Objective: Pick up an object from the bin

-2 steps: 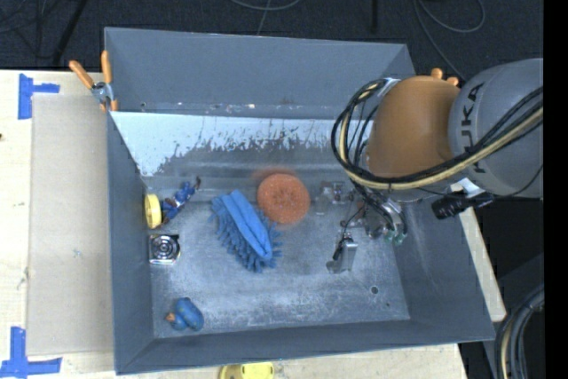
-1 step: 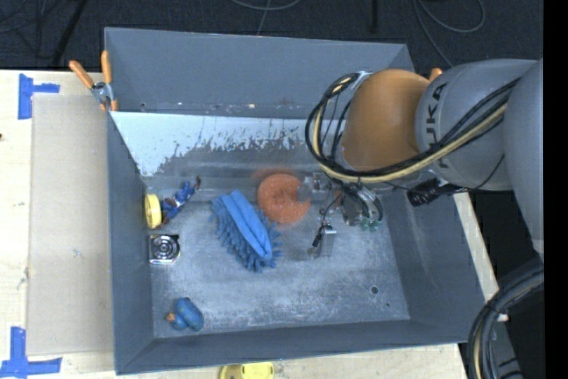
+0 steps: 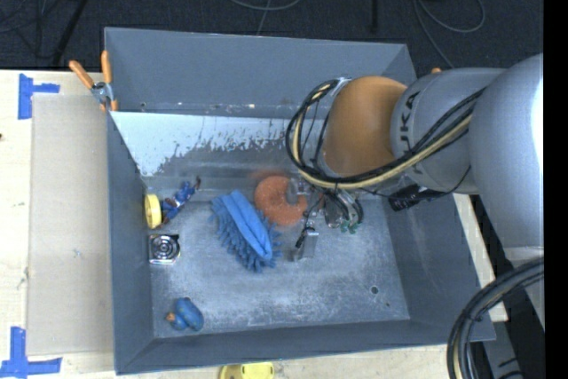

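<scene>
Several loose things in the grey bin (image 3: 266, 75). At mid-floor, blue bristled brush (image 3: 241, 231): probably light, bristles yielding, best taken across its stiff spine. Just beside, toward the back wall, orange fuzzy pad (image 3: 277, 198), soft. Claw (image 3: 304, 242) beside both; open or closed, cannot tell.

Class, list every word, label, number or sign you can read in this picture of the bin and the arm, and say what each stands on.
"KU": dark letters on the grey arm, next to its orange cover; the rest is cut off.
Blue brush, silver square piece and yellow disc in the bin: no text can be read on them.
</scene>
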Tool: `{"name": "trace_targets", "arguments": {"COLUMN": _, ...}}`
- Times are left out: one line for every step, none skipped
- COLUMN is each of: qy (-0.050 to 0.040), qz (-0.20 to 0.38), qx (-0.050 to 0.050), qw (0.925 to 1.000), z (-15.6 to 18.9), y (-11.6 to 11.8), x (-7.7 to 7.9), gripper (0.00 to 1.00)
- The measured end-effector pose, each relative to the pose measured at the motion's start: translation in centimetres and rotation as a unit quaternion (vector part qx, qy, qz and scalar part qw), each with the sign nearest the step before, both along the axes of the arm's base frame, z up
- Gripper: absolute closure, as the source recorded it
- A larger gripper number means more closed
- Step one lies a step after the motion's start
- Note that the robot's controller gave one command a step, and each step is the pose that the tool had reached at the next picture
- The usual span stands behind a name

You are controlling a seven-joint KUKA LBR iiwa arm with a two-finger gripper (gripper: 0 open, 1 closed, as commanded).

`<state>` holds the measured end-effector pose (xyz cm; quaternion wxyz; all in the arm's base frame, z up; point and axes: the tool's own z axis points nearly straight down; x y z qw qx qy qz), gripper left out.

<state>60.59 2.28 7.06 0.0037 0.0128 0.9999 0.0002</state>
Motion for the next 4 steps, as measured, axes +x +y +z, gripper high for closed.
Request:
{"name": "trace_targets", "arguments": {"qy": -0.0021, "qz": 0.080, "qx": 0.000, "qw": 0.9968, "z": 0.3, "y": 5.3, "x": 0.2, "gripper": 1.00}}
{"name": "trace_targets", "arguments": {"qy": -0.0021, "qz": 0.080, "qx": 0.000, "qw": 0.9968, "z": 0.3, "y": 5.3, "x": 0.2, "gripper": 0.00}}
{"name": "trace_targets", "arguments": {"qy": 0.0018, "qz": 0.080, "qx": 0.000, "qw": 0.9968, "z": 0.0, "y": 5.2, "x": 0.0, "gripper": 0.00}}
{"name": "trace_targets", "arguments": {"qy": 0.0017, "qz": 0.223, "qx": -0.002, "qw": 0.9748, "z": 0.1, "y": 15.6, "x": 1.8, "gripper": 1.00}}
